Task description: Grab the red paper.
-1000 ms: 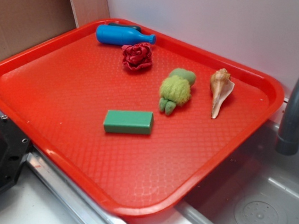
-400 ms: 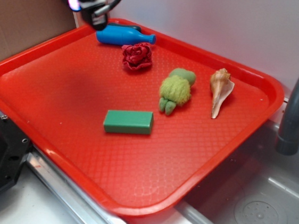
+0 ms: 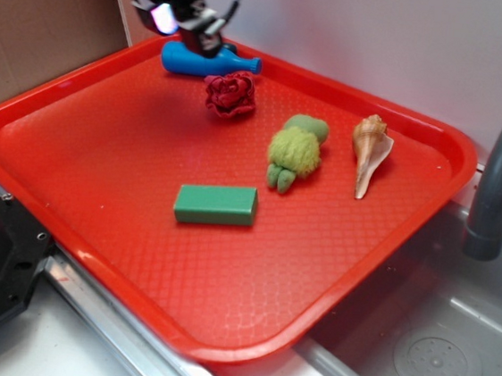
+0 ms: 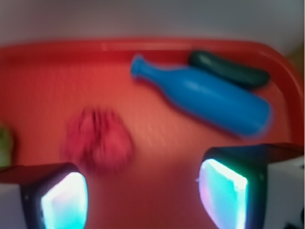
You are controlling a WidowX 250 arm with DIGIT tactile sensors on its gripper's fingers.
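The gripper [image 3: 194, 31] sits in the upper left of the exterior frame, its black body tilted, with a lit pale patch on the side facing the camera and a dark cable rising from it toward the top edge. In the wrist view the two fingers [image 4: 63, 198] fill the lower left and lower right corners, glowing cyan-white on their inner faces, set wide apart with an empty gap between them. The wrist picture is blurred.
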